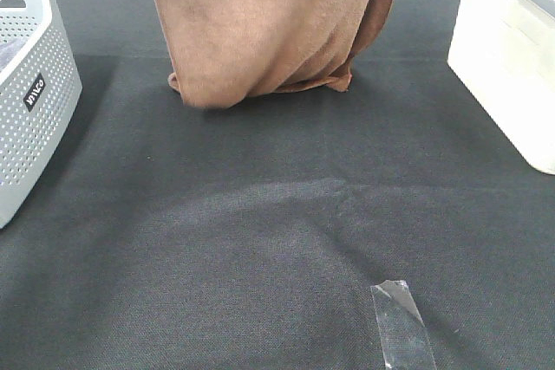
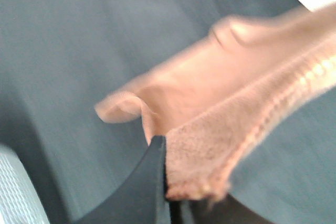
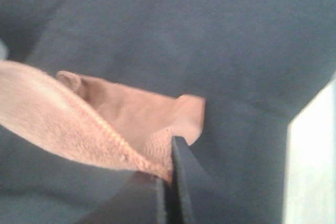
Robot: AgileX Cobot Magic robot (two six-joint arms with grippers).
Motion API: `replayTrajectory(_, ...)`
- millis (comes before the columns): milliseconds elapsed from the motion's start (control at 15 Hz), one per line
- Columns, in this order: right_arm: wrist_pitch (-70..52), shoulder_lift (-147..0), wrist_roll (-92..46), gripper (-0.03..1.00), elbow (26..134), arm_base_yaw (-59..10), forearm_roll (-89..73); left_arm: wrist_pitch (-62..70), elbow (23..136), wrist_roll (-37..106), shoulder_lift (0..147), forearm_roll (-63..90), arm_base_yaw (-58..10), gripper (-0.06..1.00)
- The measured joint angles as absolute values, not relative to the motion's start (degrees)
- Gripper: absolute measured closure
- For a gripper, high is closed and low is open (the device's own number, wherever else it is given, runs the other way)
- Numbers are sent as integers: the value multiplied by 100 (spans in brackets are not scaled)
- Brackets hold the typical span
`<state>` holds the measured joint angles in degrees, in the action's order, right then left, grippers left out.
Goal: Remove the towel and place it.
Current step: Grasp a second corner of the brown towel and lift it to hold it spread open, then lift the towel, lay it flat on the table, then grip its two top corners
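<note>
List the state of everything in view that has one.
towel: lifted, hanging doubled, bottom fold touching the black table cloth
left gripper: shut on towel edge
right gripper: shut on towel edge
perforated basket: upright, clear of towel
white bin: upright, inside hidden
clear tape strip: on cloth, far end curled

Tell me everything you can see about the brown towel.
The towel is reddish-brown and plush, with a stitched edge. It hangs folded, its top out of the high view, its bunched lower end seemingly resting on the black cloth. The left gripper and right gripper each pinch an edge; both wrist views are blurred.
</note>
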<state>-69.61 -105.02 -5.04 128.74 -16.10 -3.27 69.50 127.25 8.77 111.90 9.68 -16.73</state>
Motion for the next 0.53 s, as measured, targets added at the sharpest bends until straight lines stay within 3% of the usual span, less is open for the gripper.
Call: replayTrajectory(533,-6973,-7964,-504,97,8812,-1616,-911,6939,8806,859,8480,1335,-1684,94)
